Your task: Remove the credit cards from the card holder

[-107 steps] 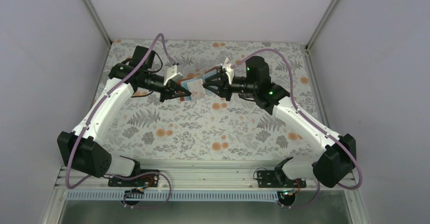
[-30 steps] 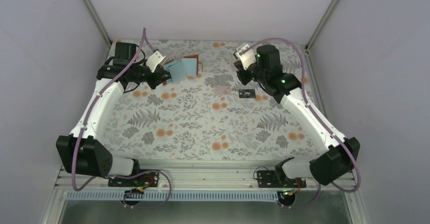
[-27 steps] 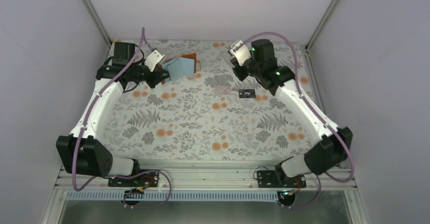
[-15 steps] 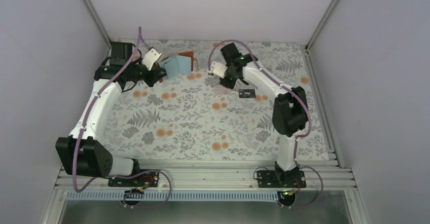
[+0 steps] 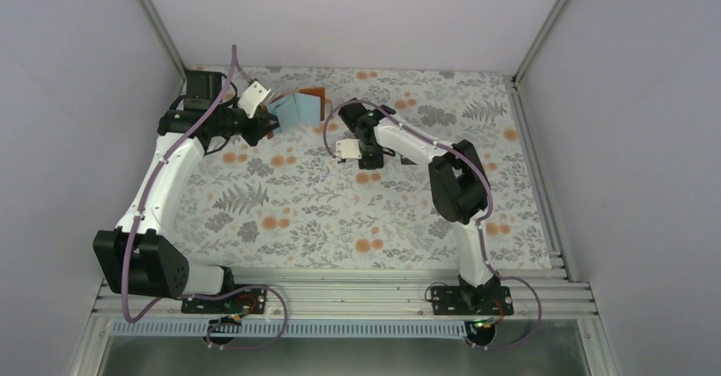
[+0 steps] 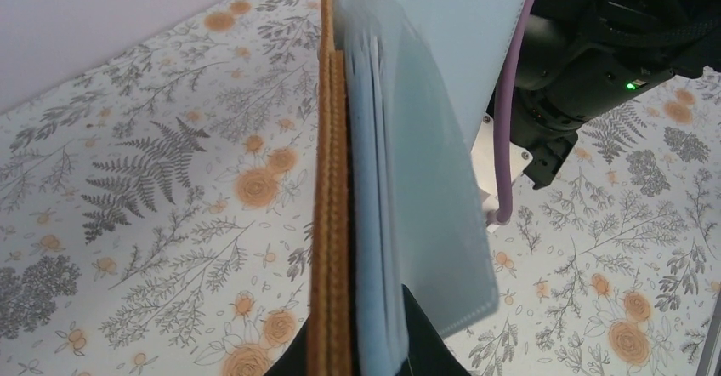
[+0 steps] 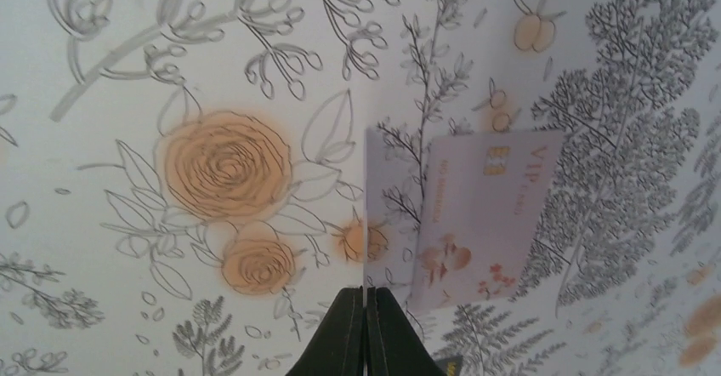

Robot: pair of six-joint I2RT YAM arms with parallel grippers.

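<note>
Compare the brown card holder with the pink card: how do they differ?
The card holder is clamped in the left gripper, up off the table; the pink card lies flat and loose on it. The card holder is brown outside, blue-grey inside, and folds; the pink card is one thin sheet. Both are rectangular.

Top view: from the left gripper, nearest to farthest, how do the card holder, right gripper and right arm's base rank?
1. card holder, clamped in the left gripper.
2. right gripper, to its right, mid-table.
3. right arm's base, at the near edge.
</note>
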